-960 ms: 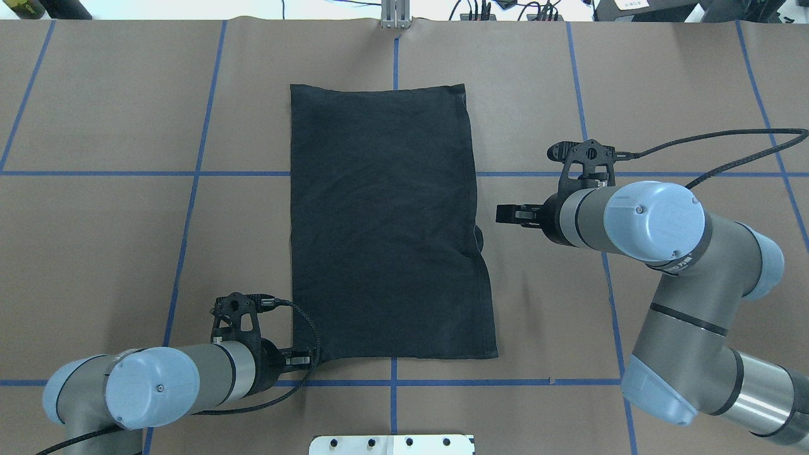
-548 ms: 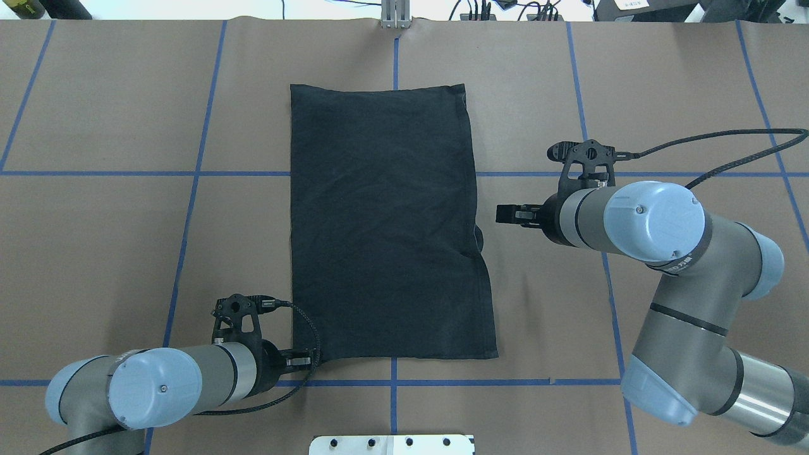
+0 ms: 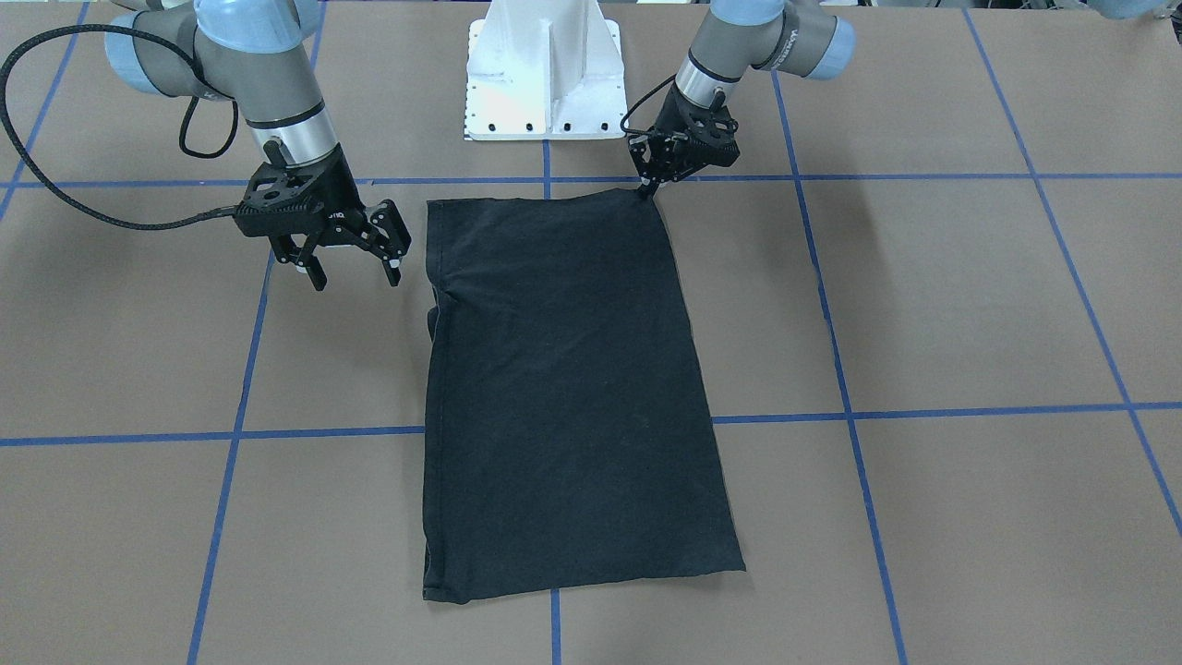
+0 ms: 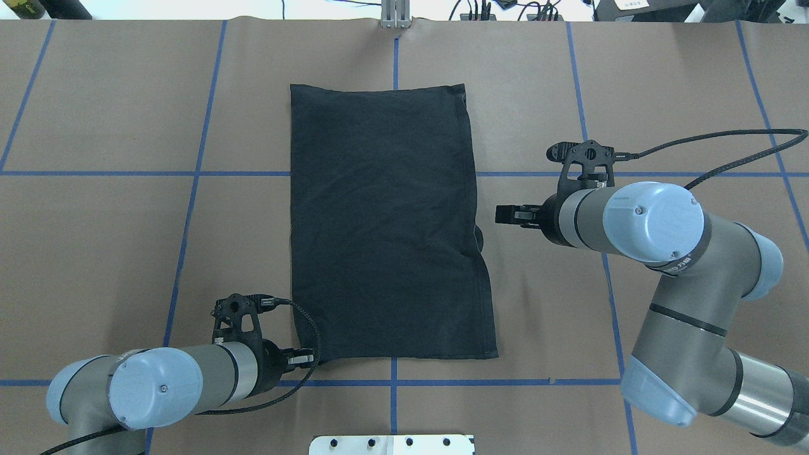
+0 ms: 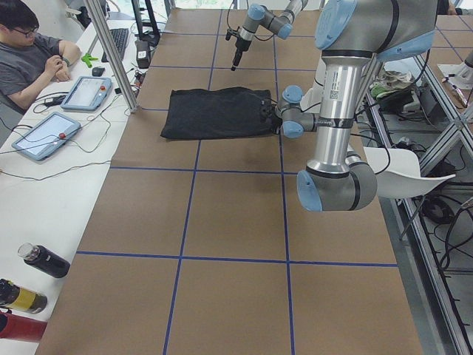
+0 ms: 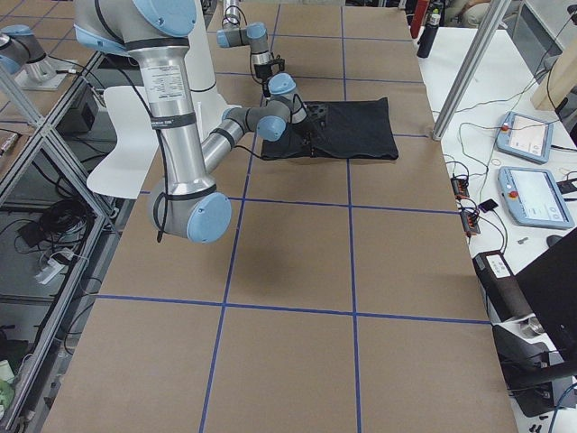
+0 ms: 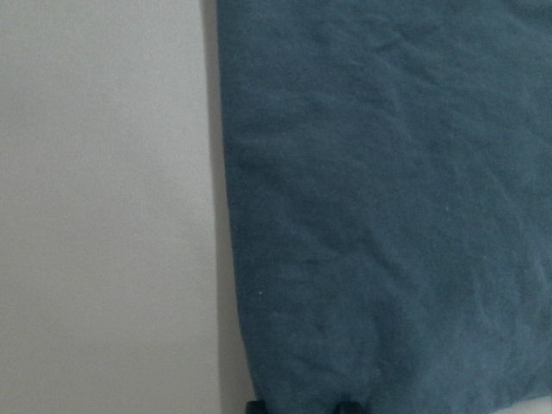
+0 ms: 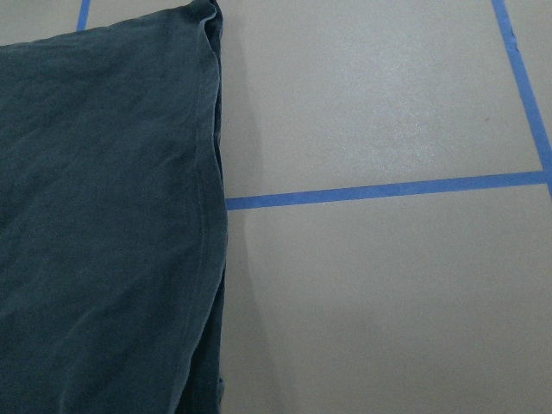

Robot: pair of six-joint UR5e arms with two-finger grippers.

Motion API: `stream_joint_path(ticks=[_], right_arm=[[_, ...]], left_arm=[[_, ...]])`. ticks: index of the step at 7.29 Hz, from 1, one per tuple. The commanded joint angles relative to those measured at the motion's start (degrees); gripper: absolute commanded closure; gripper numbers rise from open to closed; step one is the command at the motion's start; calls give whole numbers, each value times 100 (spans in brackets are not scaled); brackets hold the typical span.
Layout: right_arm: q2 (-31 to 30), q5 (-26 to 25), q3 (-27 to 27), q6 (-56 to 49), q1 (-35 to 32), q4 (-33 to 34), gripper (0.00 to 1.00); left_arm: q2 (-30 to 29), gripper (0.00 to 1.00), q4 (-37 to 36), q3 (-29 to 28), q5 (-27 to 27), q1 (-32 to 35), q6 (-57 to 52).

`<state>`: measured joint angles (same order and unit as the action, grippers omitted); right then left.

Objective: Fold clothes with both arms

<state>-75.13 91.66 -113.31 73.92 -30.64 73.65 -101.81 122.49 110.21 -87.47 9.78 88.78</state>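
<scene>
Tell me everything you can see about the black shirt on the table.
The black T-shirt lies flat on the brown table, folded into a long rectangle, plain side up, lightly creased, with a small bulge on its right edge. The left gripper pinches its near-left corner; the open right gripper is beside it, apart.

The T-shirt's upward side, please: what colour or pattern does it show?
The T-shirt shows plain black, no print; clearest in overhead view.

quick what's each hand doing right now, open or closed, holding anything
Left hand: closed, pinching a corner of the T-shirt on the robot's side.
Right hand: open, holding nothing, just off the T-shirt's side edge.
</scene>
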Motion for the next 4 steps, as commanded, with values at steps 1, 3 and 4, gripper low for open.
stream_joint_path(ticks=[1, 3, 4], right_arm=[[68, -156, -7, 244, 197, 0, 0], [270, -839, -7, 1279, 880, 227, 1], [593, -886, -7, 2084, 1110, 864, 2]], left_arm=[[3, 100, -5, 53, 2, 7, 25], [3, 100, -5, 53, 2, 7, 34], [3, 100, -5, 53, 11, 7, 34]])
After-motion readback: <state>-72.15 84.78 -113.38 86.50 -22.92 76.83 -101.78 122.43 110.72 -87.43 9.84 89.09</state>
